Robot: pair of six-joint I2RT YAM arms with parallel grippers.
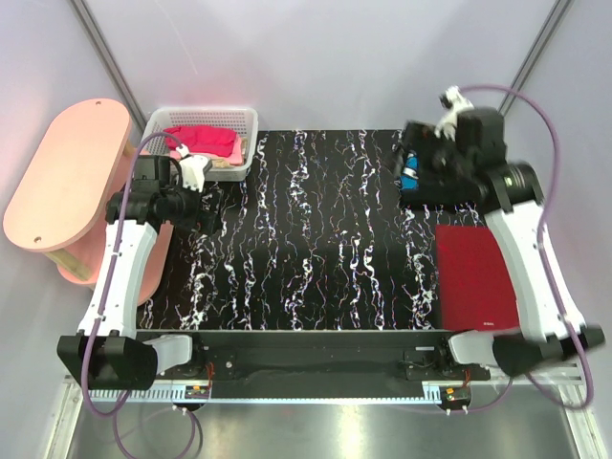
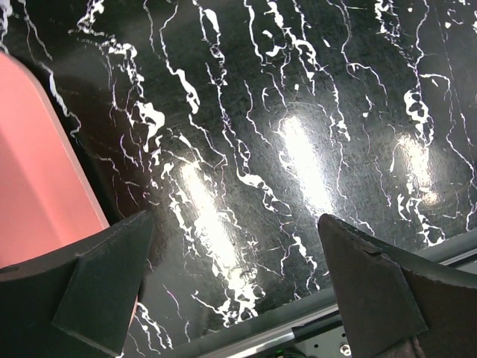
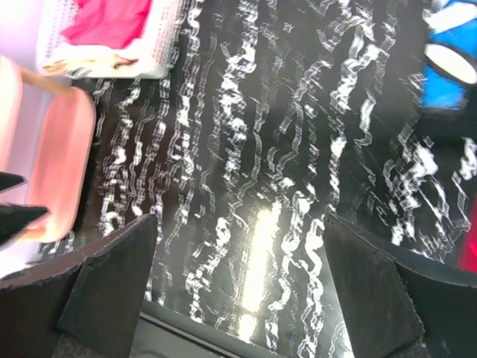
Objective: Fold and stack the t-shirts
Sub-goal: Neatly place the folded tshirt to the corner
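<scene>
The bright pink cloth t-shirt lies bunched in the white plastic mesh basket at the far left corner of the black worktop with white marbled streaks. A pale tan scrap shows beside it in the basket, though what that is cannot be told.

The dark red t-shirt lies flat and squared on the right side. The black t-shirt with a blue-and-white print sits just beyond it, partly under the right arm.

The left pincer hovers just beside the basket, its fingers spread wide with only bare worktop between them. The right pincer is likewise wide apart and empty, hanging over the black shirt's edge.

The pink shirt looks light, limp and easily snagged. It would probably be best pinched at a raised fold near the top of the heap, lifted clear of the mesh wall, then taken at the shoulders or hem to spread it out.
</scene>
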